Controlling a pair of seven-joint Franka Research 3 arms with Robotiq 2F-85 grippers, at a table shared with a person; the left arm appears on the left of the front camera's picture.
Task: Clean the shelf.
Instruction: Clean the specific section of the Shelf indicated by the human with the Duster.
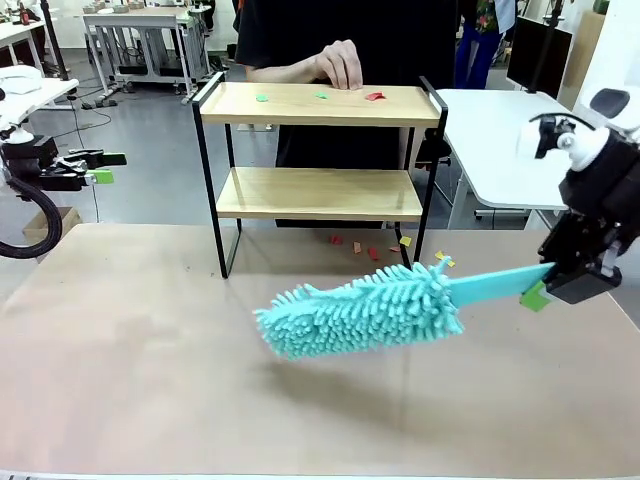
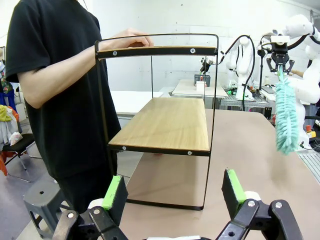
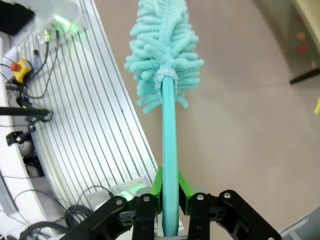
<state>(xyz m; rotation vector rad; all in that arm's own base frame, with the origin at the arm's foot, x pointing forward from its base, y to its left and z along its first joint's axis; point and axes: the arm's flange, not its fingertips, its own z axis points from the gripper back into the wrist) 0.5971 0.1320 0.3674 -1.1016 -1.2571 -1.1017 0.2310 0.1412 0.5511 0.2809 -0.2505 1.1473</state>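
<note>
The shelf (image 1: 320, 195) stands on the far half of the brown table (image 1: 120, 380); in front of it, toward the robot, the tabletop lies broad and bare. A person's hand (image 1: 342, 62) sits at the top board's far edge. The right gripper (image 1: 545, 290), above the table's right edge, is clamped on the flat handle of a turquoise chenille duster (image 1: 365, 312); the fluffy head hangs over the table in front of the shelf, below the lower board and apart from the black frame. The left gripper (image 1: 108, 167) hovers off the table's left side, its fingers spread wide with nothing between them.

The front view shows green and red paper scraps (image 1: 373, 96) on the top board and fallen scraps (image 1: 372, 250) on the table beneath the shelf; the left wrist view takes the shelf end-on, the lower board looking bare; the right wrist view shows green pads (image 3: 156, 186) pressed against both sides of the handle.
</note>
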